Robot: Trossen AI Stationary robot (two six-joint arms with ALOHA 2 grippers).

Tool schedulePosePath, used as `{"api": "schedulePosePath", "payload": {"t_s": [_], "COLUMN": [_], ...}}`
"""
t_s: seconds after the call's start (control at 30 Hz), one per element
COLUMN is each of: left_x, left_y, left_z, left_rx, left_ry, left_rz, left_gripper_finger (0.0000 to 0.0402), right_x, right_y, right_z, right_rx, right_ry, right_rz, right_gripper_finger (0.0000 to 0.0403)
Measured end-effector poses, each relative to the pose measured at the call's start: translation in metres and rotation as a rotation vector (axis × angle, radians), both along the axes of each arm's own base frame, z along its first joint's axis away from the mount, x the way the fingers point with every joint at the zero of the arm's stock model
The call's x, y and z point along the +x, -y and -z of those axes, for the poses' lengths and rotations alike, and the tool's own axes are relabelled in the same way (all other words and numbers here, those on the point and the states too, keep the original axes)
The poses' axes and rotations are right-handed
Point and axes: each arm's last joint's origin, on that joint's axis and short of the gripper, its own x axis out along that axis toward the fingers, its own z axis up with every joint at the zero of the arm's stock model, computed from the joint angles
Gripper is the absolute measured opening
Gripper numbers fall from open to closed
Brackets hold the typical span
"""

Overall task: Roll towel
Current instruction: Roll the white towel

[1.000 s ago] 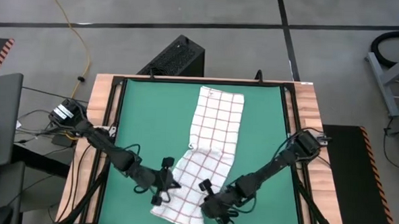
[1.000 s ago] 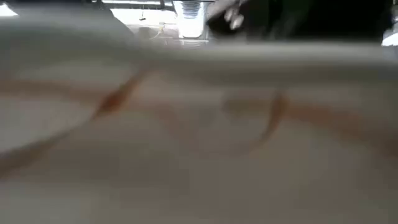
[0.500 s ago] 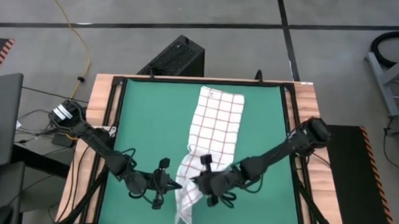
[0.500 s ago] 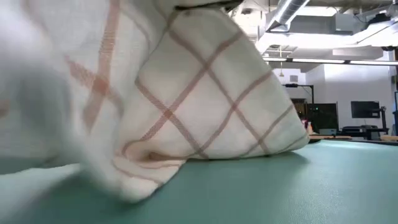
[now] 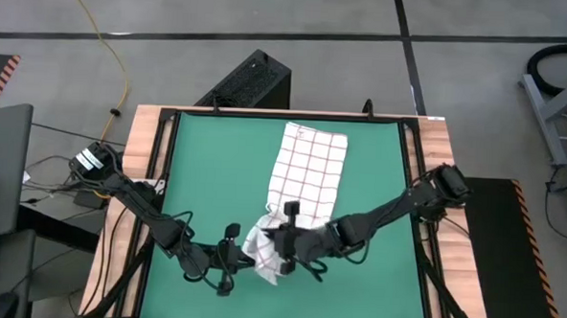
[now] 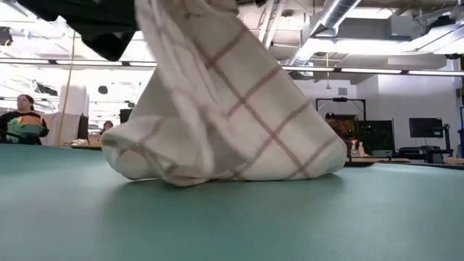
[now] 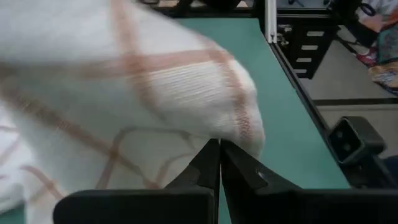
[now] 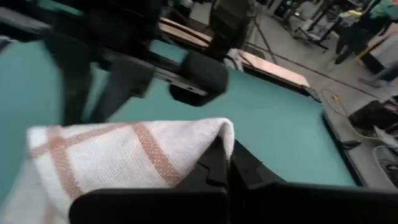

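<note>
The towel (image 5: 308, 168), white with a red-brown grid, lies lengthwise on the green mat (image 5: 206, 175). Its far part is flat. Its near end (image 5: 263, 244) is gathered and raised, standing as a tent in the low view (image 6: 232, 123) with its lower folds on the mat. My left gripper (image 5: 248, 260) is shut at the bunch's near left side. My right gripper (image 5: 278, 245) is shut on the bunch from the right. My left gripper holds nothing and has a rounded fold of the towel (image 7: 231, 134) at its fingertips, coming nearly level from the table's left. The cloth bulges above and past the fingers. My right gripper pinches a folded corner of the towel's near end (image 8: 210, 138) between its two fingers, coming from the table's right and slanting slightly down. The corner is lifted clear of the mat, and the cloth hangs slack below it.
A black frame and wooden rim (image 5: 435, 156) border the mat. A black box (image 5: 253, 81) stands beyond the far edge. Bare mat lies to the left and right of the towel. A person (image 6: 22, 116) shows far off in the room.
My right gripper has risen and gone toward the table's left and far side, tipping closer to level, with the towel's near end. That end, spread flat by the near edge before, is now gathered and lifted over the towel's middle. The far part has stayed put.
</note>
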Motion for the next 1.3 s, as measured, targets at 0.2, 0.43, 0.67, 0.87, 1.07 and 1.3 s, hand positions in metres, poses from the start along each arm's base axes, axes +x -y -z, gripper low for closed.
{"api": "schedulePosePath", "payload": {"t_s": [0.2,0.43,0.67,0.87,1.07,1.3], "left_x": [-0.012,-0.026,-0.027,-0.027,-0.026,-0.027], "left_y": [0.01,0.023,0.025,0.023,0.023,0.023], "left_z": [0.007,0.009,0.009,0.008,0.008,0.008], "left_rx": [-0.054,-0.06,-0.059,-0.048,-0.06,-0.066], "left_ry": [-0.074,-0.085,-0.08,-0.064,-0.063,-0.065], "left_rz": [-0.005,0.018,0.01,-0.029,-0.043,-0.046], "left_gripper_finger": [0.0002,0.0002,0.0002,0.0002,0.0002,0.0002], "right_x": [-0.033,-0.09,-0.126,-0.141,-0.145,-0.125], "right_y": [-0.039,-0.077,-0.105,-0.118,-0.133,-0.176], "right_z": [0.018,0.039,0.049,0.049,0.046,0.092], "right_rx": [0.056,0.138,0.235,0.275,0.326,0.193], "right_ry": [-0.171,-0.391,-0.418,-0.391,-0.314,-0.27], "right_rz": [-0.019,0.048,0.049,0.048,-0.001,-0.166], "right_gripper_finger": [0.0007,0.0009,0.0052,0.0117,0.0191,0.021]}}
